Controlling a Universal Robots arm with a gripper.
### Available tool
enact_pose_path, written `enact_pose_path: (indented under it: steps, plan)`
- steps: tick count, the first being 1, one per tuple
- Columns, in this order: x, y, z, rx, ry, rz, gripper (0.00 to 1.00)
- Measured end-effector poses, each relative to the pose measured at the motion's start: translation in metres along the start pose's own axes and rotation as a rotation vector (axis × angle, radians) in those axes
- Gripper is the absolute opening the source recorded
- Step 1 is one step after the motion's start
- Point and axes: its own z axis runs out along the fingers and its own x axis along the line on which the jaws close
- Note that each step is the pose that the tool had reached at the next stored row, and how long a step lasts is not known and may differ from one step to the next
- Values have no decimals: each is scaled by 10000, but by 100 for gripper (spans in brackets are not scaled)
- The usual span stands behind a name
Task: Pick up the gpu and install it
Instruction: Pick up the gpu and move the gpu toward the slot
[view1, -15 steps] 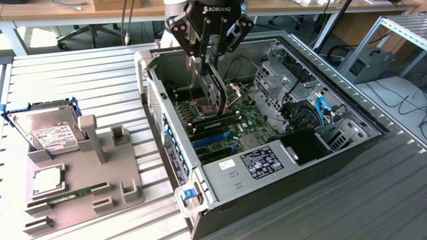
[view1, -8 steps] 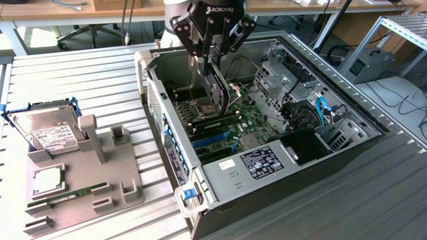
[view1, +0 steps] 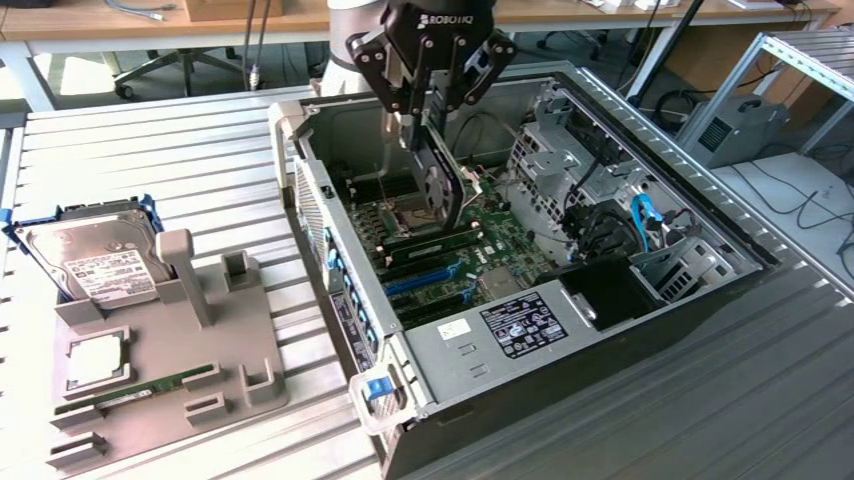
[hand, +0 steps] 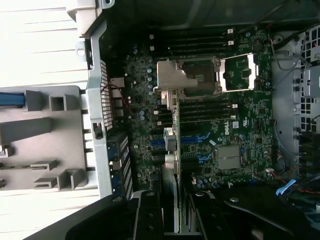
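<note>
Exterior view, claw (view1: 430, 125) gripping gpu (view1: 443, 195) upright over motherboard (view1: 501, 250), case (view1: 441, 345) walls around, hard drive (view1: 100, 262) well apart

Exterior view high and oblique over open case (view1: 454, 350); wrist view close above shared motherboard (hand: 145, 110).

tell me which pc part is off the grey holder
The gpu: the gripper holds it on edge over the motherboard, while the hard drive and memory stick sit in the grey holder.
</note>
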Motion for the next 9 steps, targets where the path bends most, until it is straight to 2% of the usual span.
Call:
enact_pose_path:
  steps: [9]
  plan:
    - [-45,4,8,0,0,0,27]
